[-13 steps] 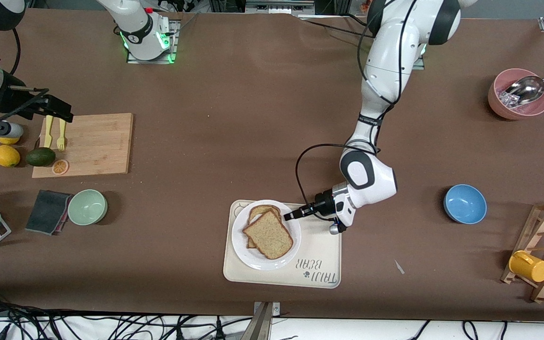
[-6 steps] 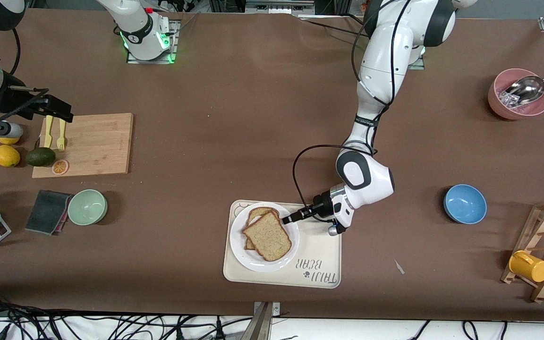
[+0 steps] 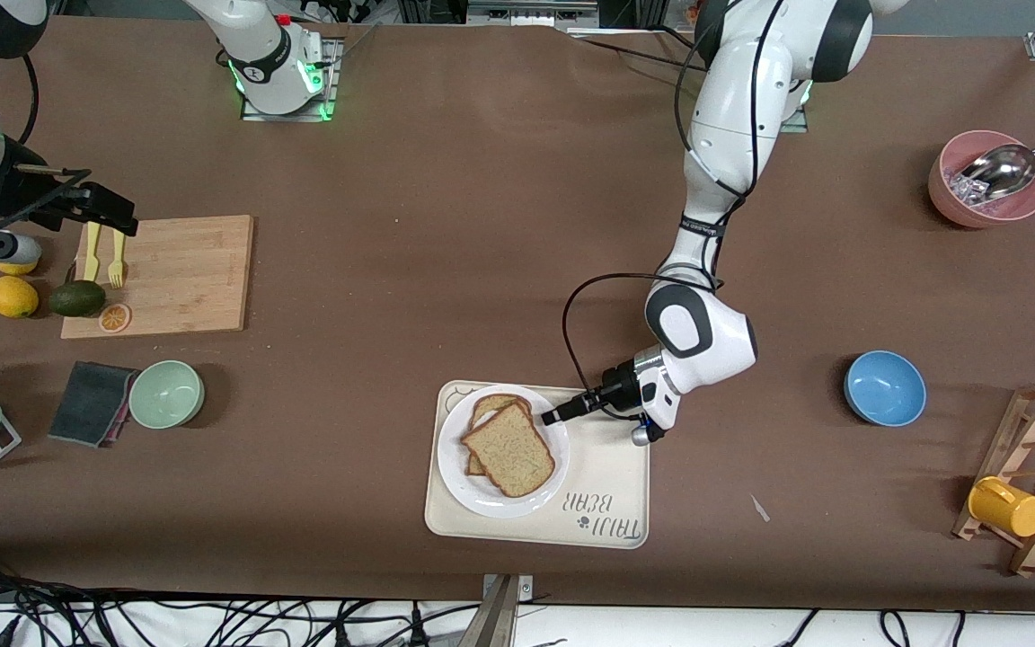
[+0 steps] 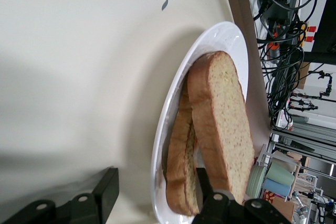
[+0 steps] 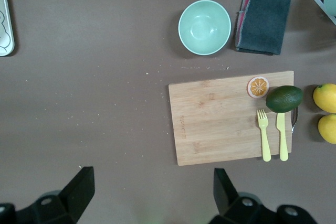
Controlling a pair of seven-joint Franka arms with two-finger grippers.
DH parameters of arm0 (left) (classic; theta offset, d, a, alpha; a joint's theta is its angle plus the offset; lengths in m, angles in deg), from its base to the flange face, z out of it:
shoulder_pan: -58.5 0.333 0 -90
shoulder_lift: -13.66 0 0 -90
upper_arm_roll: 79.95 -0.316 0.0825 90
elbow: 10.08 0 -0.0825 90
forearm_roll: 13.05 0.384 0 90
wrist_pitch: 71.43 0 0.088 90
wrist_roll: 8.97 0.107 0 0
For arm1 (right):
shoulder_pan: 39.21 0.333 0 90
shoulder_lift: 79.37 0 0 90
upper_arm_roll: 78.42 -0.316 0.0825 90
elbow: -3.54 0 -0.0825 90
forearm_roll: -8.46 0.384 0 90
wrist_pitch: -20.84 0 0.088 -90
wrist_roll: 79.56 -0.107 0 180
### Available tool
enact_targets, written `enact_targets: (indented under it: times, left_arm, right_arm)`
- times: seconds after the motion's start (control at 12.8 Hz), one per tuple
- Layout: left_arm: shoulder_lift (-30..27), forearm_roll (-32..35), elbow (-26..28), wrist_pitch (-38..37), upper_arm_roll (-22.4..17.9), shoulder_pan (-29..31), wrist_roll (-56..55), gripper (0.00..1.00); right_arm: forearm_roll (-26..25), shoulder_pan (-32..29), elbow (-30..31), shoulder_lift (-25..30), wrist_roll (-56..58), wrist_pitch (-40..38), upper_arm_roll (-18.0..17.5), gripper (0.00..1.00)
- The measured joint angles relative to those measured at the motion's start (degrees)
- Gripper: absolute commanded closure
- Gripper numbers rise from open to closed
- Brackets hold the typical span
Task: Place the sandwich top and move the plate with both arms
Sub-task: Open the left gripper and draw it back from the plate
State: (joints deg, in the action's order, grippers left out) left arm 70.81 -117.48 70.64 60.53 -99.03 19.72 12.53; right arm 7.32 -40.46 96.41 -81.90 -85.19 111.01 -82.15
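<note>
Fingers of the left gripper stand apart at the plate rim; we find the top on the plate. Right gripper, open, waits over the board.

Glossy white plate; wooden cutting board.

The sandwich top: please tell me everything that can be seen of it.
The sandwich top is a speckled tan whole-grain slice with a darker brown crust. It lies flat, slightly askew, on another slice on the white plate, which sits on the cream tray. The left gripper is open beside the plate's rim and does not grip the slice.
</note>
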Motion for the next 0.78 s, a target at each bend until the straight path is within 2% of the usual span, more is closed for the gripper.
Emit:
enact_targets:
  times: [0.08,0.16,0.24,0.55,0.78]
  left_arm:
    - [-1.73,2.63,1.62,0.0,0.35,0.22,-0.01,0.27]
    - [-3.77,5.61,3.48,0.02,0.86,0.73,-0.03,0.26]
    - [-6.06,8.74,5.55,0.03,1.47,1.53,-0.05,0.0]
    - [-18.93,22.78,16.67,0.03,6.86,7.47,-0.05,0.0]
    - [-30.2,36.39,25.58,0.08,11.13,13.67,-0.05,0.0]
  right_arm:
    - [0.0,0.0,0.0,-0.01,0.0,0.16,0.0,0.0]
    - [0.0,0.0,0.0,-0.01,0.0,0.36,0.0,0.0]
    - [0.0,0.0,0.0,-0.01,0.0,0.45,0.0,0.0]
    - [0.0,-0.01,0.0,-0.02,0.0,0.56,0.0,0.0]
    - [0.0,-0.01,0.0,-0.02,0.0,0.59,0.0,0.0]
